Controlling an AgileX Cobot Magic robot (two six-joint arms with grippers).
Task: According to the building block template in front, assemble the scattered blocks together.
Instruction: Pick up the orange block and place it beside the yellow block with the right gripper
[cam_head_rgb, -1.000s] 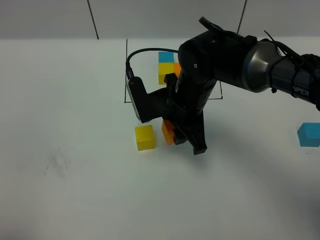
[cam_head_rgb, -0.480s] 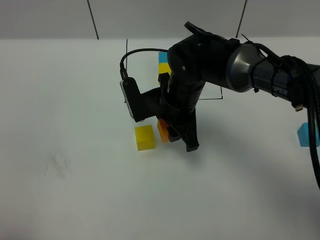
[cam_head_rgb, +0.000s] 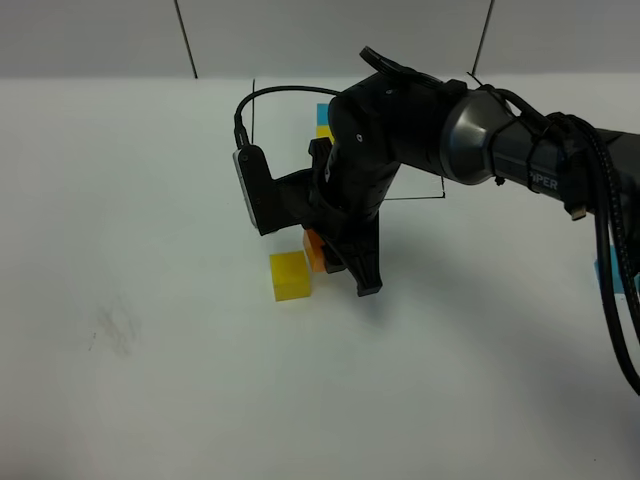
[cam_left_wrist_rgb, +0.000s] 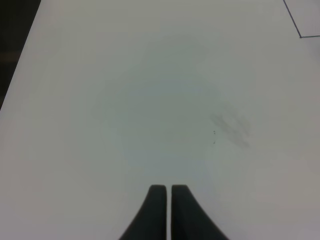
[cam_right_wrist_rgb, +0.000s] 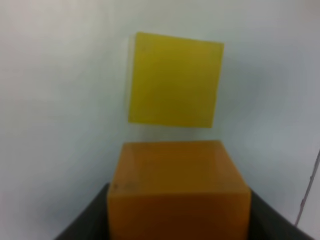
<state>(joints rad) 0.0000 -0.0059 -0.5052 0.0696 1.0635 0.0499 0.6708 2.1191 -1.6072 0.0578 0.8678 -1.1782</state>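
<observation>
Starting left: left gripper (cam_left_wrist_rgb: 169, 192) is pinched closed over bare table (cam_left_wrist_rgb: 150, 90); yellow cube (cam_head_rgb: 290, 276) sits on it; right gripper (cam_right_wrist_rgb: 179, 225) clamps the orange cube (cam_right_wrist_rgb: 179, 185) just right of yellow, small gap between; template (cam_head_rgb: 324, 120) behind yellow, half hidden; blue cube (cam_head_rgb: 600, 272) far right.

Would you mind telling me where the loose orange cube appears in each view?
Exterior high: orange cube near centre, just right of the yellow cube, half hidden by the arm.
Left wrist: not in it.
Right wrist: foreground, clamped in the right gripper.
Shared landmark: the yellow cube, beside it in both.
</observation>
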